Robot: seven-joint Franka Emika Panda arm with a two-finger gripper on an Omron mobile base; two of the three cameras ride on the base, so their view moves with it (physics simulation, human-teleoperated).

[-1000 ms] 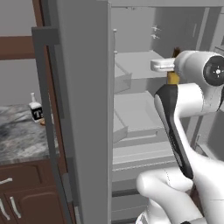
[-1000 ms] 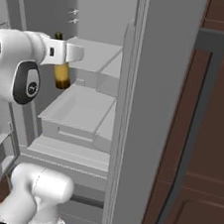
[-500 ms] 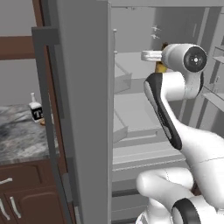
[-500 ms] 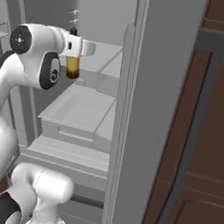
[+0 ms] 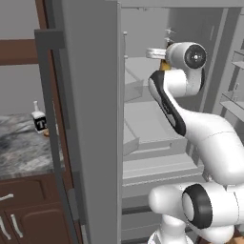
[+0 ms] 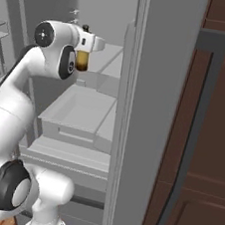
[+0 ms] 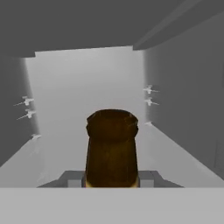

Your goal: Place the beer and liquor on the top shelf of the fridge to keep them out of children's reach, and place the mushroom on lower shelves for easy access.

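The beer (image 6: 82, 60), an amber-brown bottle, hangs upright inside the open fridge (image 5: 90, 119) with my gripper (image 6: 86, 43) shut on its neck. It is level with the top shelf (image 6: 110, 54). In the left base view the beer (image 5: 165, 66) peeks out below the gripper (image 5: 157, 52). In the hand view the beer (image 7: 111, 148) rises before the pale back wall, above the shelf floor (image 7: 175, 153). The liquor (image 5: 39, 121), a clear bottle with a black label, stands on the marble counter (image 5: 19, 152). A tiny reddish lump, the mushroom (image 5: 46, 133), lies beside it.
The grey fridge door (image 5: 57, 95) with its long handle stands open between the counter and the interior. White drawers (image 6: 81, 115) sit below the gripper. Door bins (image 5: 233, 102) hang at the right. Dark brown cabinets (image 6: 205, 147) flank the fridge.
The arm has lifted the beer a little higher and carried it further into the fridge. The grip stays closed.
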